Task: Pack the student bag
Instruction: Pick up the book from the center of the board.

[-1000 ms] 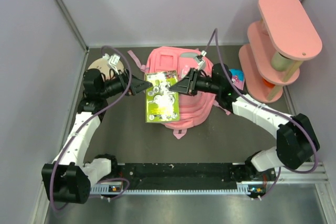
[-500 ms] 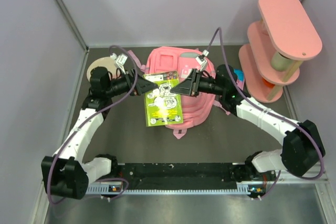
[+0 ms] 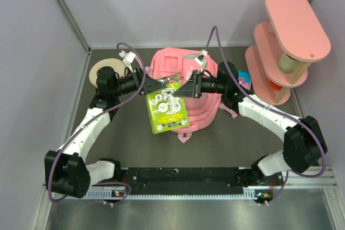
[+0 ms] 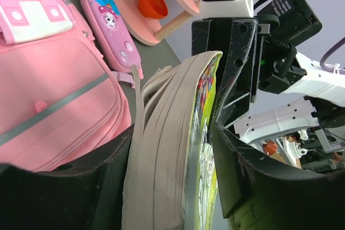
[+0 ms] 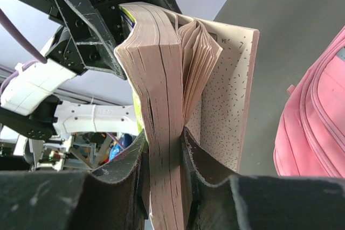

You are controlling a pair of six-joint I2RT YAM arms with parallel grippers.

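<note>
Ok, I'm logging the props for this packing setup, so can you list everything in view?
student bag: 1, pink, middle of the table, partly under the book
book: 1, green-yellow cover, over the bag, gripped by the right hand, with the left closing on it
pencil case: 1, pink with cartoon print, on the table between bag and shelf
tiered shelf: 1, pink, far right corner
bowl: 1, orange, on a low tier of the shelf
round disc: 1, tan, far left, partly hidden by the left arm
table: 1, dark grey
left hand: 1, black, closing on the book's far left corner
right hand: 1, black, closed on the book's right side
</note>
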